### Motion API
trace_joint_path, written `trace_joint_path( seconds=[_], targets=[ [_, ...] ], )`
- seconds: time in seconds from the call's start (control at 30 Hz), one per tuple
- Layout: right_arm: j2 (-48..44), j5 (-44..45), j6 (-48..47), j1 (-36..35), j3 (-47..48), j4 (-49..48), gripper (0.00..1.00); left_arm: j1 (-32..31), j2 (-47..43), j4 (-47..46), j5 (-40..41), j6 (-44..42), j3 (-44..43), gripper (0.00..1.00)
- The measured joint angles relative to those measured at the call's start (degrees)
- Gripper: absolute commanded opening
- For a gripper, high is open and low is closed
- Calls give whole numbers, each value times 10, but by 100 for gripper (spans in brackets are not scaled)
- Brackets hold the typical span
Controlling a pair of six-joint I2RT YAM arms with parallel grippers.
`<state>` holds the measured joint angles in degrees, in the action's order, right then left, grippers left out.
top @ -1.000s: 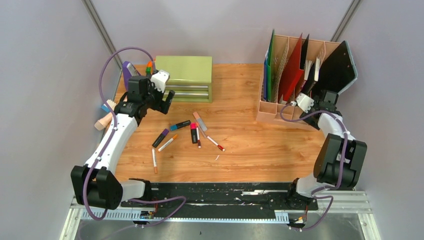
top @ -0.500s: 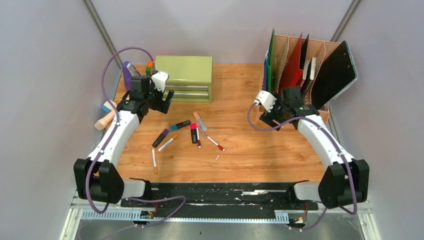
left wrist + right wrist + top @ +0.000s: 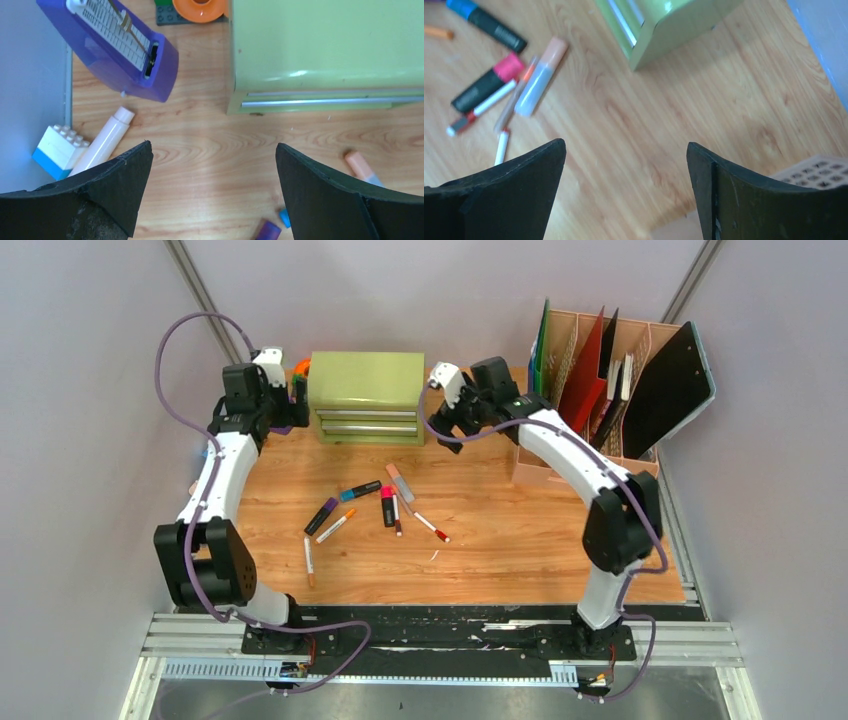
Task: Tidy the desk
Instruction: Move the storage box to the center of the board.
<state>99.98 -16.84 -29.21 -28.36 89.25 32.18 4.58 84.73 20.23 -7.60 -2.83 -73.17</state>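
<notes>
Robot lab booth, staged as an office desk.
Blank grey walls (image 3: 90, 440), arms (image 3: 225, 480) bolted to a metal rail (image 3: 450, 652); pens (image 3: 387, 505) and a file rack (image 3: 600, 390) on the desk (image 3: 520, 540).

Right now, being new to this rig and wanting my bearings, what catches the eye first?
Markers lie scattered at the centre of the desk. Behind them sits an olive-green drawer chest, flanked by the left fingers and right fingers, both open and empty. Folders stand in a file rack at the far right.
</notes>
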Motion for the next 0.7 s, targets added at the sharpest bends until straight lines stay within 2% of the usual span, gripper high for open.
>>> trace_joint_path(
  seconds=[0.27, 0.5, 0.7],
  targets=[
    [180, 13, 87, -3, 184, -32, 94, 0, 78, -28, -32, 58, -84, 100],
    [265, 24, 117, -3, 265, -43, 96, 1, 166, -64, -46, 116, -151, 100],
    [336, 7, 146, -3, 327, -47, 94, 1, 229, -108, -90, 171, -169, 100]
  ],
)
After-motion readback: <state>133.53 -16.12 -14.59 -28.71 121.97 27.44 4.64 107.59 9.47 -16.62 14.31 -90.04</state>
